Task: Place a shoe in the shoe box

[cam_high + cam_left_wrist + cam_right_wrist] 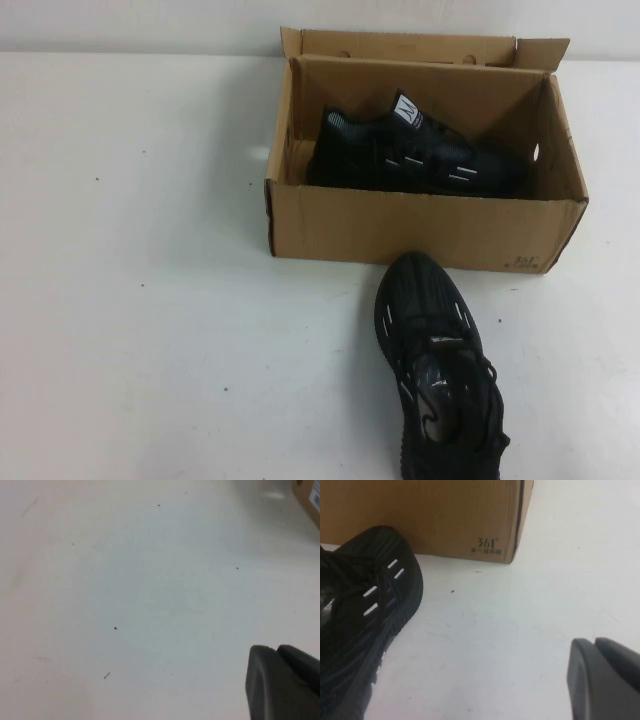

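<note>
Fingers of both grippers show only as a dark tip at the edge of each wrist view, and both are shut. Neither holds anything that can be seen. The left gripper (282, 682) hangs over bare white table (130, 300), with only a corner of the shoe box (425, 225) showing far off. The right gripper (605, 677) hangs over the table near the box's printed corner, with the loose shoe (435, 365) off to one side and apart from the tip.

That shoe is a black mesh sneaker with short silver-white dash stripes on its side and black laces. It lies on the table outside the box, its toe just beside the box's near wall, its heel running away from the box toward the robot's side. A second sneaker (415, 150) of the same look, with a white tongue label, lies inside the box along the far wall.

The box is brown corrugated cardboard with flaps standing up at its far side and small black print near one lower corner of the near wall. No open floor shows inside the box in front of the second sneaker. To the box's left the table lies wide and open.
</note>
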`<move>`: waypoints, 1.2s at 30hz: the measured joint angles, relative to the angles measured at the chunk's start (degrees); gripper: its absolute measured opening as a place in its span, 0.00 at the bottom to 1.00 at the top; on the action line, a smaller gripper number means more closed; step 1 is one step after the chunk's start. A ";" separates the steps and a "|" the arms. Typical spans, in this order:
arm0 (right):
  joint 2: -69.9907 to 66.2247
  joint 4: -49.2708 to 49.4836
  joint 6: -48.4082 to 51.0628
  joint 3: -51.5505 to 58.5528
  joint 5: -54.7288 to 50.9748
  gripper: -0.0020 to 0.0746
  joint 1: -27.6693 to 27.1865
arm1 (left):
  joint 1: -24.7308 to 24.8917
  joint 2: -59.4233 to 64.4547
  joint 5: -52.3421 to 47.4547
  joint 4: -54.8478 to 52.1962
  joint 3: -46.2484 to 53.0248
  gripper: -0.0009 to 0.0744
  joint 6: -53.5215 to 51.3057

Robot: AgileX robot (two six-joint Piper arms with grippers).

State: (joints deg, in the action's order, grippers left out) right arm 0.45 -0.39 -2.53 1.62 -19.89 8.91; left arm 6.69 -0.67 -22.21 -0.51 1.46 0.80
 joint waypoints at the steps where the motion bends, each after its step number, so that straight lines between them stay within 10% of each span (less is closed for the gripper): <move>1: 0.00 0.00 0.00 0.00 0.00 0.00 0.00 | 0.00 0.00 0.00 0.00 0.00 0.01 0.00; 36: 0.00 -0.90 0.00 0.00 0.11 0.00 0.00 | 0.00 0.00 0.22 -3.67 0.00 0.01 -0.36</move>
State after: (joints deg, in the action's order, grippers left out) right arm 0.45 -1.30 -2.53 1.62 -19.78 8.91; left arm 6.69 -0.67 -21.99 -4.18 1.46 0.44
